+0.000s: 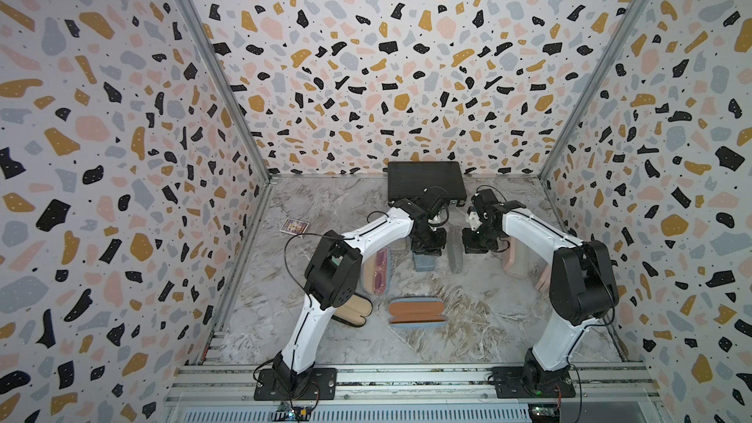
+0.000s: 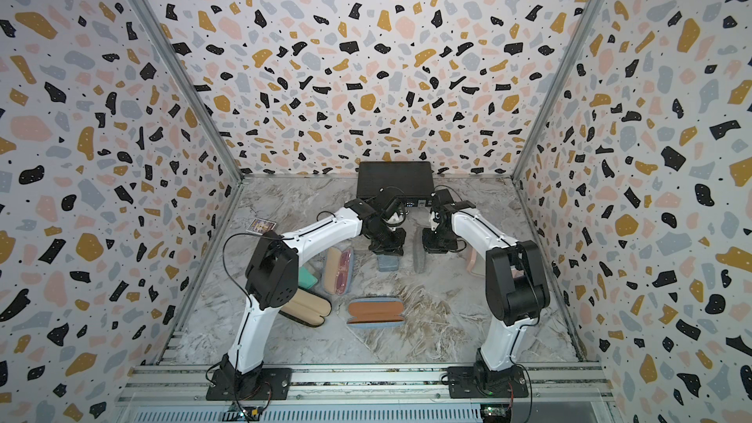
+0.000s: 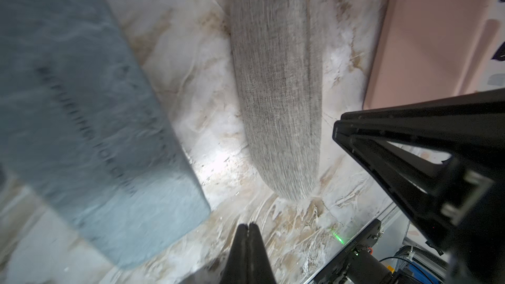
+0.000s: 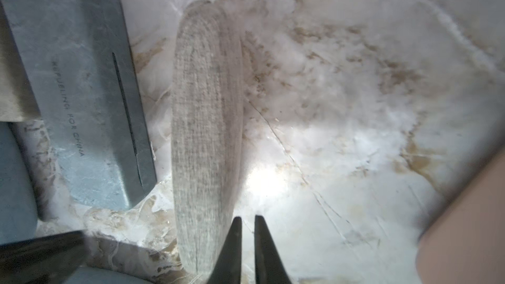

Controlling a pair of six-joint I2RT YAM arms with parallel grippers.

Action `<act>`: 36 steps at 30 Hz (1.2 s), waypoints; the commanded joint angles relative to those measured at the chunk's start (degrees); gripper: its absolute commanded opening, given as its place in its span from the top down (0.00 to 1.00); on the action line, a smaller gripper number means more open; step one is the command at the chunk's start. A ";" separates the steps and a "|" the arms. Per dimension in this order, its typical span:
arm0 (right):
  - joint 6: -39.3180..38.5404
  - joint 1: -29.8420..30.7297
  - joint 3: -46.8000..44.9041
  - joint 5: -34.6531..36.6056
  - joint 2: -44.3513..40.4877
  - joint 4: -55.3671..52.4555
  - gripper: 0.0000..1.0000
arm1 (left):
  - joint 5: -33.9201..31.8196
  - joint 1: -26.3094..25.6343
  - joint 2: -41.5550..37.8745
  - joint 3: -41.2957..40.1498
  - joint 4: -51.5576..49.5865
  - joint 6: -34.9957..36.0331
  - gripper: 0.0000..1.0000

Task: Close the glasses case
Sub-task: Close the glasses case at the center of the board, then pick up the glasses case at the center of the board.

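Note:
A grey woven glasses case (image 1: 455,256) (image 2: 419,258) lies on the marble table between my two grippers. In the wrist views the grey case (image 3: 276,91) (image 4: 205,118) looks shut, its halves together along a seam. My left gripper (image 3: 248,226) (image 1: 425,250) hangs shut and empty over bare table between the grey case and a blue-grey case (image 3: 82,105) (image 1: 423,264). My right gripper (image 4: 248,218) (image 1: 480,244) hovers at the grey case's edge, its jaws a narrow gap apart with nothing between them.
A black box (image 1: 425,183) stands at the back wall. Near the front lie an open orange-lined case (image 1: 417,311), an open beige case (image 1: 354,311) and an open case holding pink glasses (image 1: 378,274). A pink case (image 1: 514,262) lies under the right arm. A card (image 1: 294,225) lies far left.

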 commanded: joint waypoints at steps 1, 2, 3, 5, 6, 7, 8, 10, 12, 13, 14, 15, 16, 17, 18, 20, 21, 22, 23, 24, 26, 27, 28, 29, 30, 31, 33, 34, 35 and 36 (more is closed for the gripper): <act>3.26 0.03 -1.86 3.10 -4.78 -1.77 0.81 | -2.02 2.07 -6.55 -5.47 4.16 -0.10 1.00; 3.88 0.03 -2.33 3.86 -5.90 -2.25 0.78 | -2.40 2.52 -8.52 -7.37 4.55 -0.14 1.00; 4.31 0.03 -2.78 4.18 -6.91 -2.59 0.76 | -2.82 2.92 -10.01 -9.09 4.90 -0.26 1.00; 5.11 0.03 -3.56 4.96 -9.28 -3.64 0.73 | -3.68 3.71 -13.96 -12.96 5.96 -0.50 1.00; 5.44 0.03 -3.97 5.44 -10.32 -3.98 0.71 | -3.95 4.03 -15.43 -14.47 6.20 -0.66 1.00; 5.85 0.03 -4.64 5.80 -11.80 -4.38 0.68 | -4.22 4.38 -17.00 -16.13 6.60 -0.72 1.00; 6.18 0.03 -5.09 6.15 -12.99 -4.70 0.66 | -4.49 4.76 -18.55 -17.57 6.75 -0.81 0.99; 7.01 0.03 -6.21 7.28 -15.98 -5.60 0.62 | -4.84 5.40 -21.21 -19.99 7.02 -1.03 0.95; 7.62 0.03 -7.20 8.55 -18.86 -6.56 0.57 | -5.27 6.01 -23.60 -21.87 7.12 -1.16 0.90; 8.00 0.03 -7.55 9.46 -20.36 -7.26 0.53 | -5.56 6.31 -24.79 -22.83 7.19 -1.34 0.86; 8.19 0.03 -7.78 10.43 -21.87 -7.87 0.49 | -5.80 6.57 -26.05 -23.73 7.42 -1.44 0.84; 8.27 0.03 -7.92 11.28 -22.98 -8.63 0.46 | -6.00 6.75 -26.98 -24.45 7.61 -1.57 0.81; 8.37 0.03 -7.90 12.47 -24.22 -9.55 0.42 | -6.32 6.99 -28.32 -25.11 7.80 -1.66 0.78; 8.37 0.03 -7.83 13.45 -25.03 -10.44 0.39 | -6.53 7.16 -29.24 -25.74 7.90 -1.82 0.74; 8.31 0.03 -7.75 14.52 -25.70 -11.32 0.36 | -6.88 7.34 -30.25 -26.44 8.08 -1.95 0.69; 8.29 -0.01 -7.46 16.52 -26.22 -13.07 0.31 | -7.26 7.65 -31.95 -27.73 8.39 -2.16 0.61; 8.28 -0.05 -7.35 17.49 -26.26 -13.94 0.29 | -7.39 7.83 -32.87 -28.45 8.61 -2.29 0.54; 8.35 -0.05 -7.22 18.30 -26.12 -14.50 0.28 | -7.48 8.00 -33.59 -29.13 8.78 -2.38 0.47; 8.62 -0.05 -7.13 19.27 -25.97 -14.95 0.26 | -7.57 8.17 -34.16 -29.70 8.79 -2.45 0.41; 8.93 -0.18 -7.21 20.27 -25.80 -15.35 0.24 | -7.61 8.34 -34.81 -30.28 8.79 -2.47 0.33; 9.12 -0.64 -7.33 20.92 -25.43 -15.47 0.23 | -7.62 8.75 -35.96 -31.28 8.71 -2.25 0.19; 9.17 -0.94 -7.34 21.27 -25.14 -15.48 0.22 | -7.67 9.00 -36.68 -31.85 8.79 -2.14 0.12; 9.21 -1.31 -7.26 21.45 -24.70 -15.54 0.22 | -7.76 9.29 -37.28 -32.42 8.61 -2.20 0.06; 9.19 -1.76 -7.07 21.59 -24.26 -15.56 0.22 | -7.83 9.48 -37.78 -32.92 8.60 -2.12 0.02; 9.23 -2.26 -6.91 21.59 -23.70 -15.61 0.22 | -7.95 9.78 -38.36 -33.48 8.57 -2.12 0.01; 9.16 -2.88 -6.70 21.49 -23.12 -15.64 0.22 | -8.05 10.08 -38.86 -34.03 8.53 -1.97 0.01; 9.01 -3.85 -6.28 21.41 -21.91 -15.61 0.22 | -7.97 10.78 -39.55 -34.97 8.57 -1.86 0.01; 8.89 -4.21 -5.95 21.58 -21.12 -15.57 0.22 | -7.94 11.12 -39.84 -35.38 8.65 -1.84 0.01; 8.65 -4.47 -5.78 21.70 -20.59 -15.57 0.22 | -7.80 11.37 -39.99 -35.67 8.61 -1.77 0.01; 8.49 -4.85 -5.42 21.96 -19.85 -15.56 0.22 | -7.65 11.65 -40.12 -35.95 8.70 -1.77 0.01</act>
